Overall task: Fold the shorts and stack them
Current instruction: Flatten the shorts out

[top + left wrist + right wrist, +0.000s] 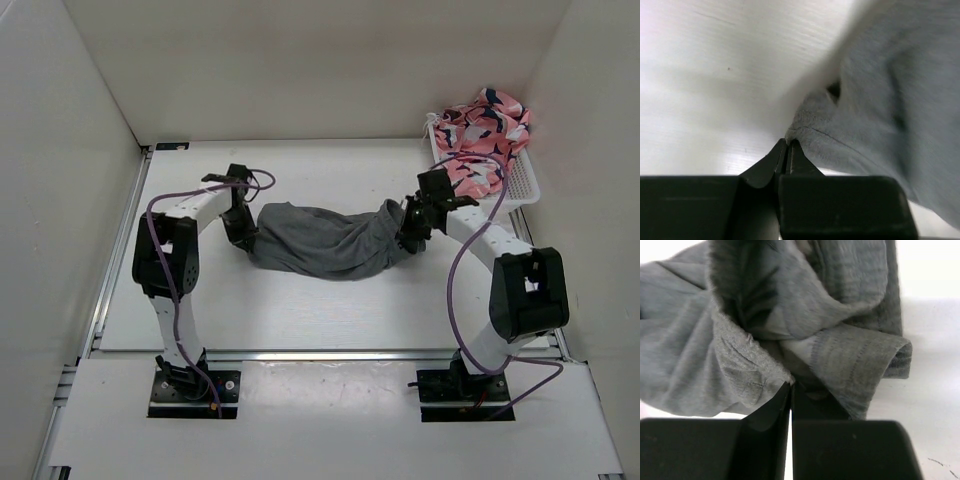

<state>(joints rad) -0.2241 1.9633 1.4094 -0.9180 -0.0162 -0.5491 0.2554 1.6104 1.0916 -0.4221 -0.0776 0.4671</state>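
The dark grey shorts [325, 240] lie bunched and stretched between the two arms at the middle of the table. My left gripper [243, 235] is at their left end, shut on a pinch of the cloth edge [799, 131]; in the left wrist view the grey fabric [890, 100] spreads to the right of the closed fingertips [788, 142]. My right gripper [408, 236] is at their right end, shut on a fold of the shorts [765, 375], with crumpled cloth and a hemmed edge [860, 365] filling the right wrist view above the fingertips [791, 385].
A white basket [520, 185] stands at the back right corner, holding a pink patterned garment [485, 125]. White walls enclose the table on the left, back and right. Purple cables loop from both arms.
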